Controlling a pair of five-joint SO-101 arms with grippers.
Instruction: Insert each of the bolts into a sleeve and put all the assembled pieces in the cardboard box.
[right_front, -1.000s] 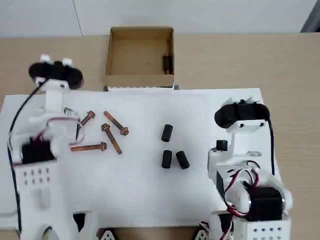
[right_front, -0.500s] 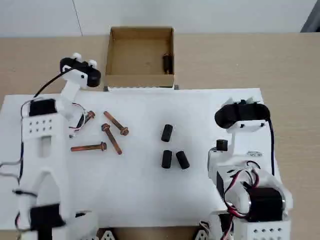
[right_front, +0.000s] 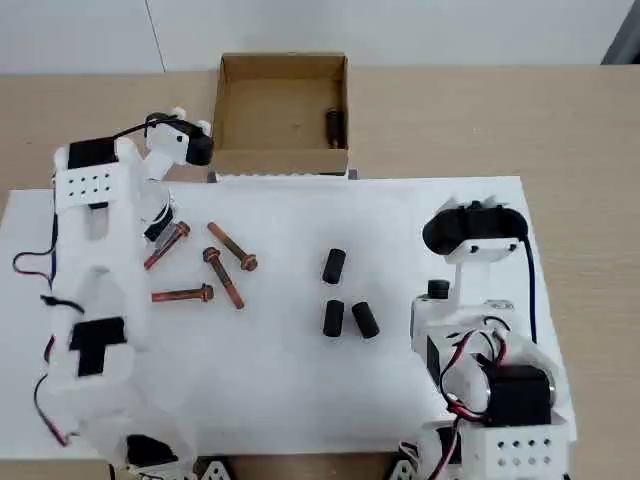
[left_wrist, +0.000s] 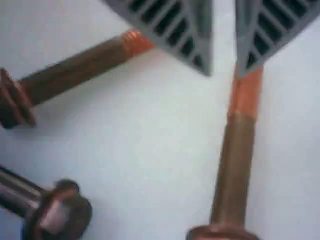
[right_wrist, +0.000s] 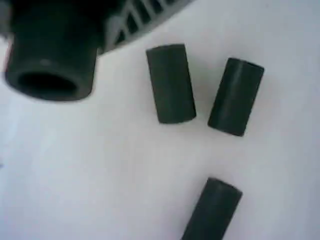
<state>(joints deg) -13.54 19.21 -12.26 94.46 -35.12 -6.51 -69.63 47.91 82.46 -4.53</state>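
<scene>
Left gripper (left_wrist: 222, 50), slightly parted and empty, is hovering over bolts (left_wrist: 235, 145); right gripper (right_front: 438, 296) is seemingly gripping a sleeve (right_wrist: 50, 65) beside bare white sheet (right_front: 280, 380).

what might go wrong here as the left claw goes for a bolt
1. The left claw hangs open with its tips over the shank ends of one bolt and a second bolt. Closing here could pinch both or flick one aside.
2. In the high view the bolts lie bunched, two of them close together, so lifting one may roll its neighbour.
</scene>
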